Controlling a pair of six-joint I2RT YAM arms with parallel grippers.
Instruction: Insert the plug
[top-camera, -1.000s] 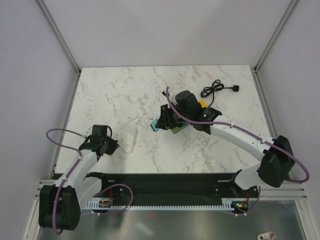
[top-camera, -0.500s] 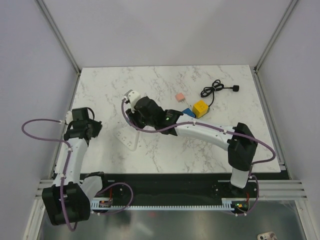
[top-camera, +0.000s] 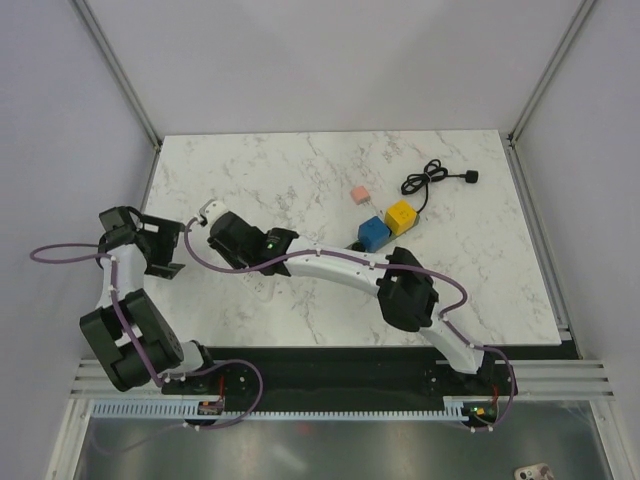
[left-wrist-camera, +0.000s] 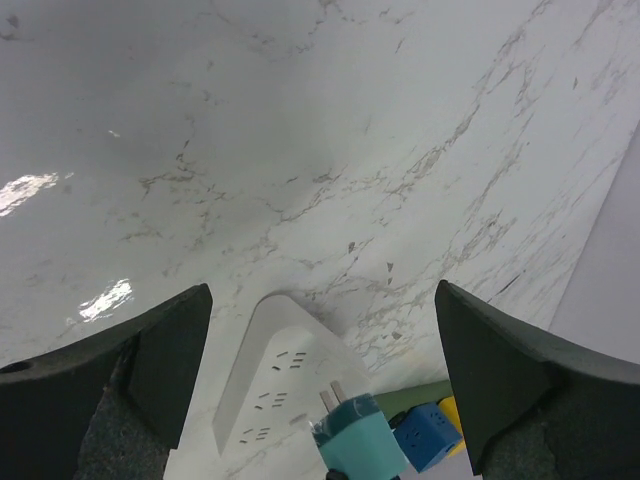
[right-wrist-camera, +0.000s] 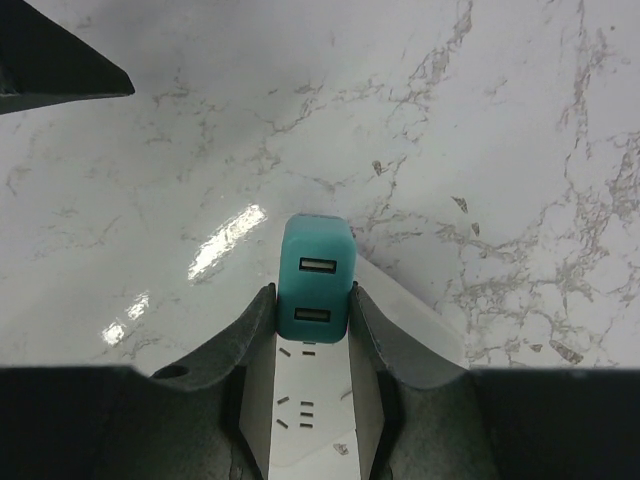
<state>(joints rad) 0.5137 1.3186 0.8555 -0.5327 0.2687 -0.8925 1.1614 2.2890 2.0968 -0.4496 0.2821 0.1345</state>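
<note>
My right gripper (right-wrist-camera: 312, 295) is shut on a teal plug (right-wrist-camera: 317, 280) whose two USB ports face its camera. In the left wrist view the plug (left-wrist-camera: 360, 445) hangs over the white power strip (left-wrist-camera: 280, 375), with its two metal prongs bare and pointing at the strip's sockets. The strip (right-wrist-camera: 310, 410) lies flat on the marble under the right fingers. Seen from above, the right gripper (top-camera: 222, 245) reaches far left and its arm hides most of the strip (top-camera: 263, 291). To the left, my left gripper (top-camera: 160, 245) stands wide open and empty (left-wrist-camera: 320, 290), facing the strip.
A blue cube adapter (top-camera: 374, 232), a yellow one (top-camera: 401, 215) and a small pink one (top-camera: 360, 193) sit right of centre. A coiled black cable (top-camera: 432, 180) lies at the back right. The right arm stretches across the middle of the table.
The right arm has swung from the middle of the table far left, carrying the teal plug over the strip. The left gripper has opened wide and drawn back to the left.
</note>
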